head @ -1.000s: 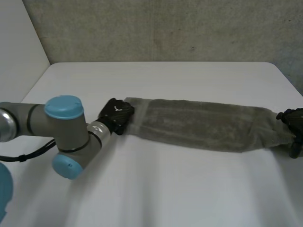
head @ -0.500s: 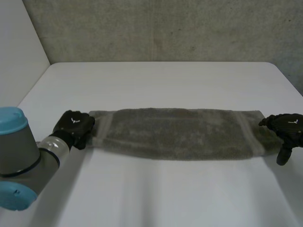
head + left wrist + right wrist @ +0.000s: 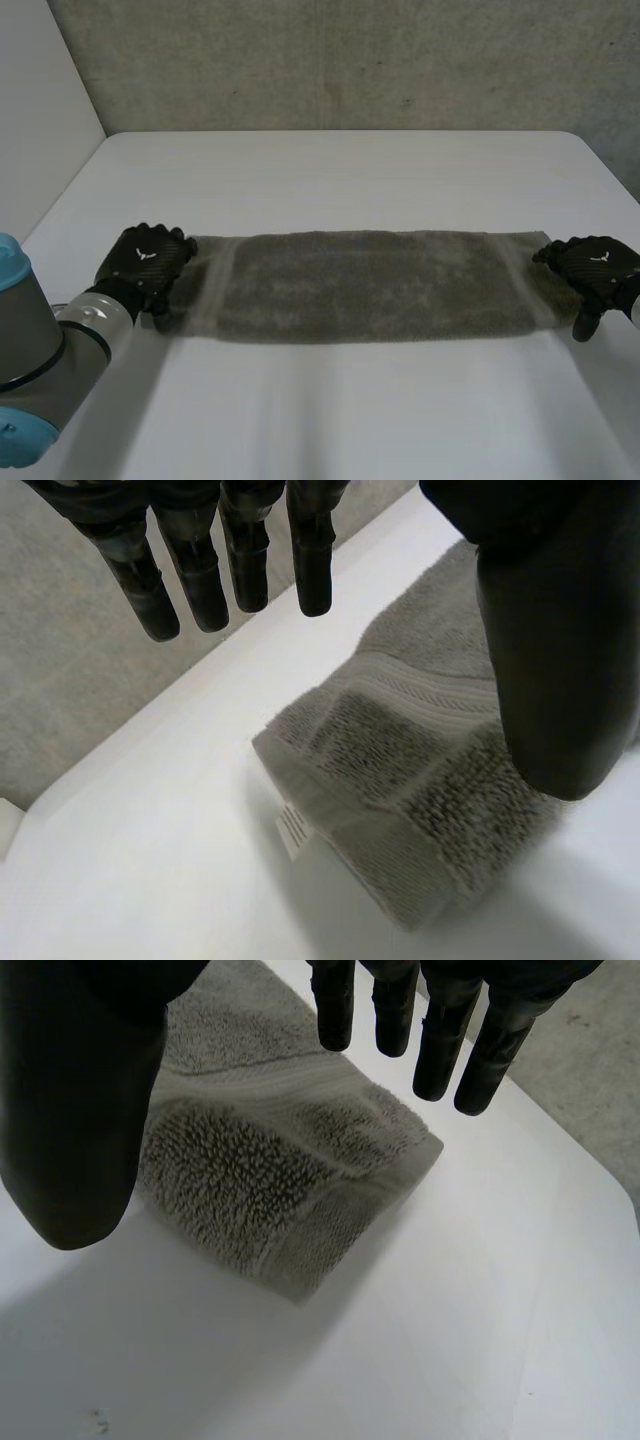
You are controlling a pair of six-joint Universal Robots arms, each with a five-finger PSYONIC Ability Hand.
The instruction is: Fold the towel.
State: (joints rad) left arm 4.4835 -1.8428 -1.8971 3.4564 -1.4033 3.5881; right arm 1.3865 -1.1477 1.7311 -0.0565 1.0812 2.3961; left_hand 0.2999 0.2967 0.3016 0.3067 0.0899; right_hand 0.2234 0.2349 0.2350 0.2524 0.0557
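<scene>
Left hand point(image 3: 148, 262) by the counter point(image 3: 340, 170) left edge, fingers straight, over the towel point(image 3: 360, 285) left end, gripping nothing. Right hand point(image 3: 590, 268) same at the right end, by the right edge. Towel lies flat, a long strip across mid counter, looks doubled lengthwise already. Left to do: end-to-end folds, I'd guess.

White table point(image 3: 330, 420); flat towel point(image 3: 360, 285)

Rough terry towel point(image 3: 360, 285) on a smooth, matt white bench point(image 3: 330, 410).
The towel's cloth is looped pile with a flat woven band near each end; the left robot hand point(image 3: 148, 262) and right robot hand point(image 3: 592, 272) look dull black; the wall point(image 3: 340, 60) at 12 o'clock is grainy.
</scene>
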